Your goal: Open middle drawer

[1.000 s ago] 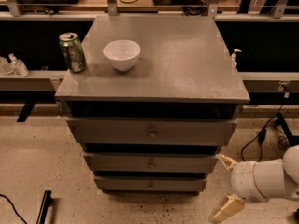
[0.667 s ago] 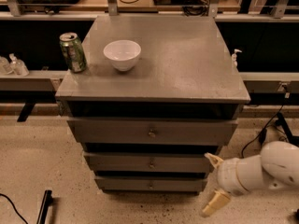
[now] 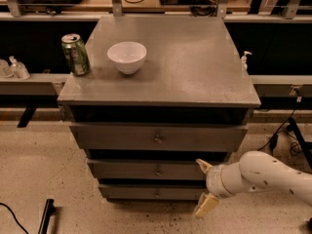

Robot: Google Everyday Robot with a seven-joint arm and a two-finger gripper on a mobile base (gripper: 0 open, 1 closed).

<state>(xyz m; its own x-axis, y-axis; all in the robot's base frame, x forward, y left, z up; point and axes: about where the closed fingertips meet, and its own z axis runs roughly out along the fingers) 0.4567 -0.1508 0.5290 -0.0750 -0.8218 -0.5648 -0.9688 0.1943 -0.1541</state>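
The grey cabinet has three drawer fronts stacked under its top. The middle drawer (image 3: 151,170) is the second one, shut, with a small round metal knob (image 3: 157,171) at its centre. My gripper (image 3: 204,188) is at the lower right of the cabinet front, level with the middle and lowest drawers. Its two tan fingers (image 3: 203,165) are spread apart, one up and one down, and hold nothing. The gripper is to the right of the knob and does not touch it. The white arm (image 3: 265,177) comes in from the right.
The top drawer (image 3: 158,138) and lowest drawer (image 3: 153,192) are shut. A green can (image 3: 75,54) and a white bowl (image 3: 126,57) stand on the cabinet top (image 3: 195,67). Cables lie on the floor at right (image 3: 287,130). A dark bar lies on the floor at lower left (image 3: 45,216).
My gripper and arm have moved left, from beyond the cabinet's right edge to in front of the right part of the lower drawers. The drawers have not moved.
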